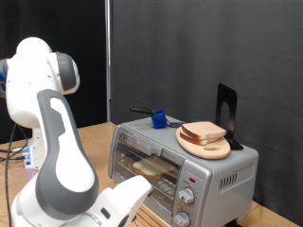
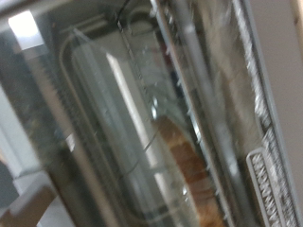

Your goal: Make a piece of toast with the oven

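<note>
We judge the door-handling step in hand. The piece of toast (image 1: 151,168) lies inside the oven (image 1: 180,156), near the table's far edge. The gripper sits in front of the oven door; claw state: cannot tell. Next move calls for door contact.

oven (image 1: 204,165): brushed silver metal, glossy glass door | plate (image 1: 204,147): pale matt wood | table (image 1: 95,142): wood grain | arm (image 1: 52,132): glossy white plastic

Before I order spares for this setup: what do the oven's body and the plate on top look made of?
The oven body looks like brushed silver-grey metal with a dull sheen; its door is clear glass, showing bread behind. The plate appears pale unfinished wood, matte, possibly bamboo.
</note>
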### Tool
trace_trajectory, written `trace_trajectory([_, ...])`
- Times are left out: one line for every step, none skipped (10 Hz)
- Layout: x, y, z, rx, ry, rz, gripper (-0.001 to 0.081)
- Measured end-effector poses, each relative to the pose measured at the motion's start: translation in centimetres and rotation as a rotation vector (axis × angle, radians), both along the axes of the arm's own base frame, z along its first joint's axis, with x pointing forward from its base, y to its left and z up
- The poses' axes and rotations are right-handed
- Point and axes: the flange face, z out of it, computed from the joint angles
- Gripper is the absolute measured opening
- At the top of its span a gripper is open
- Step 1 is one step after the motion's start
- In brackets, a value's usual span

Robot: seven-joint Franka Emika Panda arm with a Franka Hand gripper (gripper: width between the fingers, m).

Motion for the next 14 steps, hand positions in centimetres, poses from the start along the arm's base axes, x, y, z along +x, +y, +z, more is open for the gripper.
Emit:
trace_trajectory([0.3,-0.2,0.1,-0.024,-0.018,-0.024,0.0682])
trace_trajectory([0.8,-0.5,0.2,-0.049,-0.034,-0.055,0.0682])
trace_trajectory([1.3,-0.6,0.2,-0.074,-0.052,-0.093,0.0682])
trace_trajectory([1.9,-0.7,0.1,-0.098,-0.067,-0.124,0.0682])
trace_trajectory([2.4,-0.6,0.0,-0.116,-0.081,-0.148,0.0682])
trace_trajectory([2.7,-0.4,0.0,-0.125,-0.091,-0.163,0.0682])
trace_trajectory([2.9,-0.2,-0.1,-0.128,-0.096,-0.169,0.0682])
trace_trajectory([3.0,0.1,-0.1,-0.125,-0.098,-0.169,0.0682])
trace_trajectory([3.0,0.3,-0.2,-0.119,-0.098,-0.167,0.0682])
trace_trajectory([2.9,0.5,-0.5,-0.114,-0.095,-0.161,0.0682])
trace_trajectory([2.9,0.7,-0.9,-0.111,-0.091,-0.155,0.0682])
trace_trajectory([2.8,0.9,-1.3,-0.114,-0.088,-0.146,0.0682])
trace_trajectory([2.7,1.0,-1.7,-0.121,-0.085,-0.136,0.0682])
trace_trajectory([2.8,1.1,-2.0,-0.126,-0.087,-0.128,0.0682])
